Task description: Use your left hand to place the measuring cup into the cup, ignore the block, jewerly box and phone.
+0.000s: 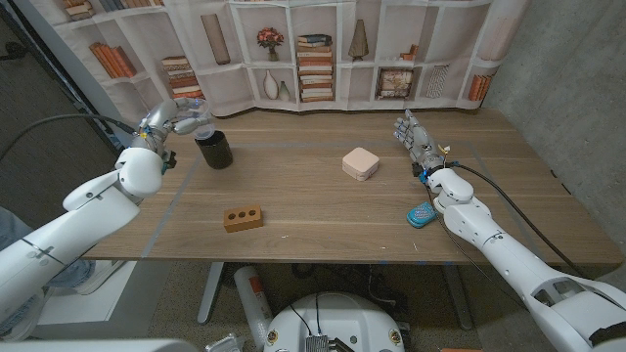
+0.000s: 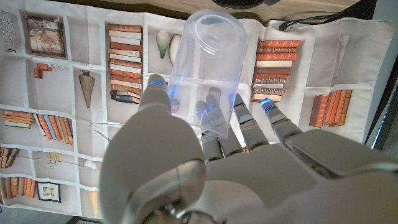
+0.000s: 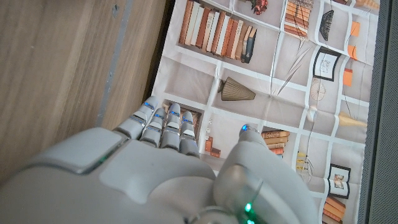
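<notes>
My left hand [image 1: 174,119] is raised at the table's far left and holds a clear plastic measuring cup [image 1: 201,118] just above and behind the black cup [image 1: 214,150]. In the left wrist view the clear measuring cup [image 2: 205,68] sits between the fingers [image 2: 158,96] of the left hand [image 2: 205,162], and the dark rim of the black cup [image 2: 239,3] shows beyond it. My right hand [image 1: 416,139] stands open on its edge at the right of the table, and the right wrist view shows the right hand [image 3: 168,162] holding nothing.
A pink jewelry box [image 1: 360,162] lies mid-table. A brown block with holes [image 1: 243,217] sits nearer the front left. A teal phone [image 1: 423,214] lies beside my right forearm. The bookshelf backdrop [image 1: 323,49] closes off the table's far edge.
</notes>
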